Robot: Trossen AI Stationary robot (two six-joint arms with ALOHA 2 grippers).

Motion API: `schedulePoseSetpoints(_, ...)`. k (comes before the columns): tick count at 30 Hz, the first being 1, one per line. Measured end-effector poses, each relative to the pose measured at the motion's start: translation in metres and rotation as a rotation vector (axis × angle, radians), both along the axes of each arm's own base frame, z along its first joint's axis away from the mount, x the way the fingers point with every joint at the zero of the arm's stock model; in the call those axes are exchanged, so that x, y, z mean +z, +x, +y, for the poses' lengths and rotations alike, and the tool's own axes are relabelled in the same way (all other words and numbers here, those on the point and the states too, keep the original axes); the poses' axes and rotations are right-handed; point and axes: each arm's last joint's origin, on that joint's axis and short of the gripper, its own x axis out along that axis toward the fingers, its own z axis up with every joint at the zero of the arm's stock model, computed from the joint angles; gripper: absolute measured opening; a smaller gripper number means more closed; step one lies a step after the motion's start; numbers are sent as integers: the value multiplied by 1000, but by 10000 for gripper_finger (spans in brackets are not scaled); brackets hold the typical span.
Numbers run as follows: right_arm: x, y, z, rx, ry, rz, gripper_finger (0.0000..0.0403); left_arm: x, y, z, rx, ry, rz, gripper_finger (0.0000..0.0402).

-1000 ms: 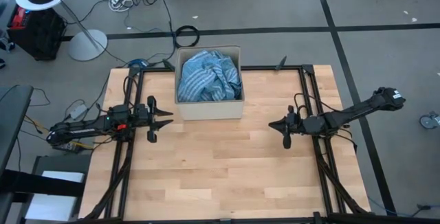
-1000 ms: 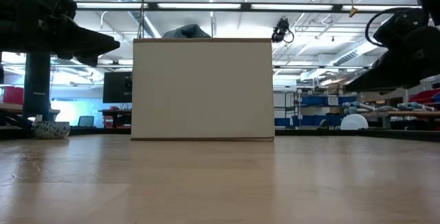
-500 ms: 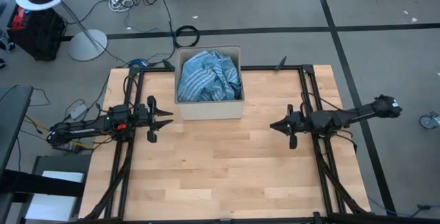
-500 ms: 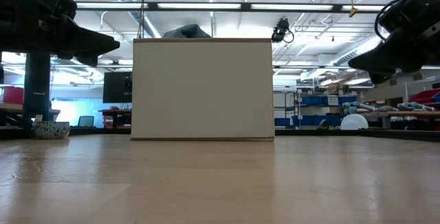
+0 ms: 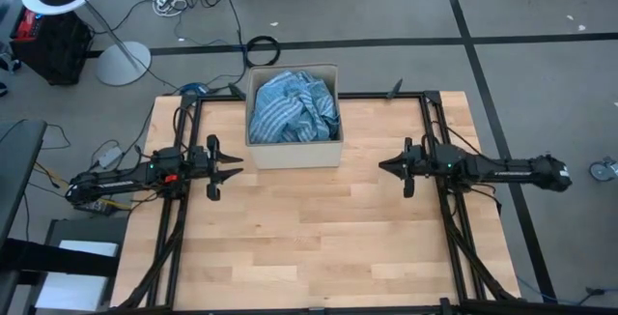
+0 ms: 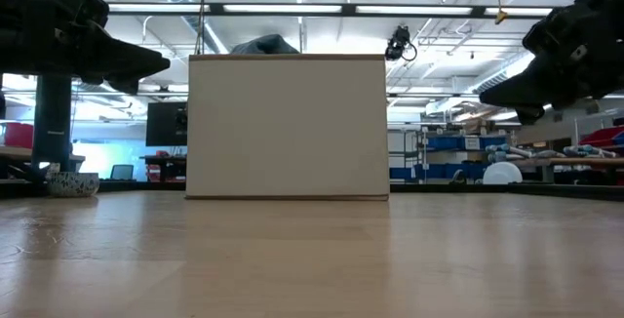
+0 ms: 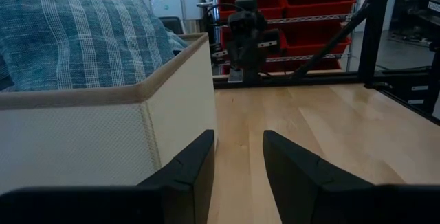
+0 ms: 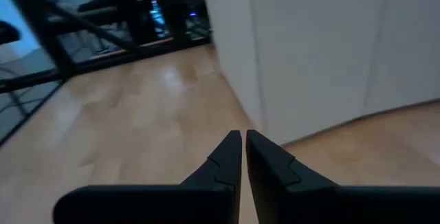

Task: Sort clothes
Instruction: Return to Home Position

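Blue-white striped shirt (image 5: pixel 293 108) heaped in the pale box (image 5: pixel 294 152) at the rear of the table (image 5: pixel 309 247); left gripper (image 5: pixel 238 167) near the box's front left corner, fingers parted and empty; right gripper (image 5: pixel 382 166) off to the box's right, fingers closed together on nothing.

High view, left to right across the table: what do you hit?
Left tool, open → cream open-topped box holding the blue-white striped shirt → right tool, shut.
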Motion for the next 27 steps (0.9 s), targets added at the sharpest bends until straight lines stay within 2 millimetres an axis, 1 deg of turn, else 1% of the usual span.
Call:
schedulePoseSetpoints(4,-1,0,-5,-41,-34,12,27,0,0,0,0,0,0,131)
schedulePoseSetpoints(9,-2,0,-7,-54,-66,29,27,0,0,0,0,0,0,131)
schedulePoseSetpoints(27,-1,0,-7,-56,-68,26,24,0,0,0,0,0,0,131)
